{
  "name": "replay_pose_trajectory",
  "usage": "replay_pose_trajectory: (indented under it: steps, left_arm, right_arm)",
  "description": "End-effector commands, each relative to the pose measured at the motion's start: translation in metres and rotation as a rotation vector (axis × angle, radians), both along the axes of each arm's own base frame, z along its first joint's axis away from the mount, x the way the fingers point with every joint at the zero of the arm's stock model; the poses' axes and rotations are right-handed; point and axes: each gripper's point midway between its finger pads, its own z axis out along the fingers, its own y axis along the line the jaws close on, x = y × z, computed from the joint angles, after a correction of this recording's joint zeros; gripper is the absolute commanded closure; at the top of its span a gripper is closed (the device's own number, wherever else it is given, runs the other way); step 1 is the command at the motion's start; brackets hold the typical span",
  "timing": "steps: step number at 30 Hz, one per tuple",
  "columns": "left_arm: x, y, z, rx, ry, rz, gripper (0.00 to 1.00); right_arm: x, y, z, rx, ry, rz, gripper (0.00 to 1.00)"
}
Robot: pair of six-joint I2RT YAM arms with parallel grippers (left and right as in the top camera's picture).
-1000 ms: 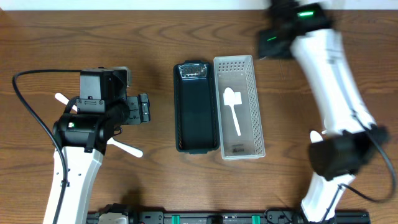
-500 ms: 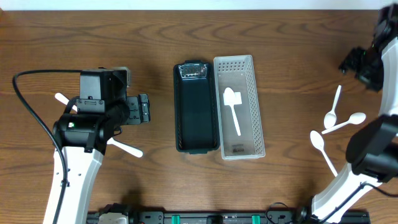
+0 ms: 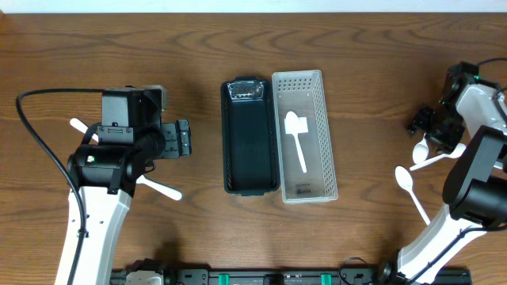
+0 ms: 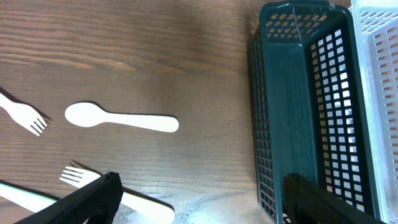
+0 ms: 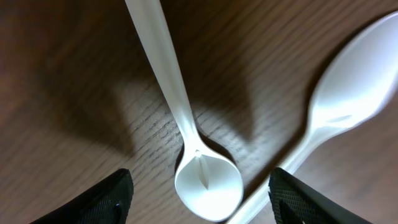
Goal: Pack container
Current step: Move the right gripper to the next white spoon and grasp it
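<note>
A dark green basket (image 3: 250,134) and a white basket (image 3: 318,119) stand side by side at the table's middle. One white spoon (image 3: 295,138) lies in the white basket. My right gripper (image 3: 434,131) is open and low over loose white spoons at the far right. In the right wrist view it (image 5: 202,199) straddles the bowl of one spoon (image 5: 208,183), and a second spoon (image 5: 348,93) lies beside it. My left gripper (image 3: 182,138) is open and empty, left of the dark basket (image 4: 298,106), above the table (image 4: 199,205).
A third spoon (image 3: 408,184) lies near the right arm's base. On the left lie a white spoon (image 4: 118,119) and two forks (image 4: 25,113) (image 4: 112,193). White cutlery also shows beside the left arm (image 3: 162,188).
My right arm swung from above the white basket to the table's far right and came down over the spoons. The left arm has not moved.
</note>
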Motion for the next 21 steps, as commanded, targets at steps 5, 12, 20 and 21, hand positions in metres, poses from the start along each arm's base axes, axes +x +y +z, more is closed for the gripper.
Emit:
replay_pose_trajectory:
  steps: [5, 12, 20, 21]
  left_arm:
    - [0.003, -0.001, 0.008, 0.005, -0.021, -0.007, 0.14]
    - [0.002, -0.001, 0.008, 0.005, -0.02, -0.007, 0.14]
    - [0.002, -0.001, 0.008, 0.005, -0.02, -0.007, 0.14]
    - [0.002, -0.001, 0.008, 0.005, -0.02, -0.007, 0.14]
  right_arm:
    - [0.0, 0.004, -0.009, 0.018, -0.018, 0.045, 0.28]
    - [0.009, 0.003, -0.009, 0.016, -0.053, 0.076, 0.29]
    - [0.011, 0.002, -0.014, 0.015, -0.054, 0.078, 0.51]
    - [0.011, 0.002, -0.015, 0.017, -0.052, 0.078, 0.56]
